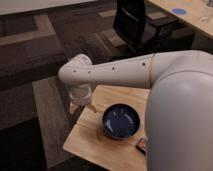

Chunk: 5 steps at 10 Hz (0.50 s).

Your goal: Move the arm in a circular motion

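Your arm (115,72) reaches left across the wooden table (87,142), its gripper (81,106) hanging over the far-left corner, partly open, so a low or wide circle could clip that edge or knock the blue bowl (121,121) nearby.

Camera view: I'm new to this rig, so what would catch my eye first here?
The big off-white arm reaches across the middle from the right, filling the lower right corner. Its gripper points down at the left edge of a small wooden table, left of a dark blue bowl. A black chair stands behind.
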Tool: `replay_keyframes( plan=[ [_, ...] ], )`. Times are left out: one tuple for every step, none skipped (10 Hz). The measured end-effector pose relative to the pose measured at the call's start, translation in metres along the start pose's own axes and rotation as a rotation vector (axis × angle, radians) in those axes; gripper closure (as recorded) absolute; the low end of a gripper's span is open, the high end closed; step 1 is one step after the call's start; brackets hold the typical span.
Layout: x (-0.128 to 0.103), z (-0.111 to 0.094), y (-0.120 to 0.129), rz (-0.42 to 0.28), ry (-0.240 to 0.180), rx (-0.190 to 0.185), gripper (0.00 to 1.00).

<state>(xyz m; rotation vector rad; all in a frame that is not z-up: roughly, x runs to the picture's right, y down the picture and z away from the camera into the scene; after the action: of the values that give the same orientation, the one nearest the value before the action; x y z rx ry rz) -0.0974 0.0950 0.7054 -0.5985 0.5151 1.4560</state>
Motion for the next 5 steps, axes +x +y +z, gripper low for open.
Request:
replay_keyframes(
  plan=[
    [-0.002,-0.002,-0.003,0.001,0.000,-0.008,0.35],
    [-0.013,-0.010,-0.015,0.000,-0.002,-0.036,0.35],
    [-0.020,-0.012,-0.024,-0.001,0.000,-0.040,0.35],
    [-0.035,-0.017,-0.038,-0.030,0.011,-0.044,0.35],
    [-0.044,-0.019,-0.043,-0.051,0.015,-0.042,0.35]
  ],
)
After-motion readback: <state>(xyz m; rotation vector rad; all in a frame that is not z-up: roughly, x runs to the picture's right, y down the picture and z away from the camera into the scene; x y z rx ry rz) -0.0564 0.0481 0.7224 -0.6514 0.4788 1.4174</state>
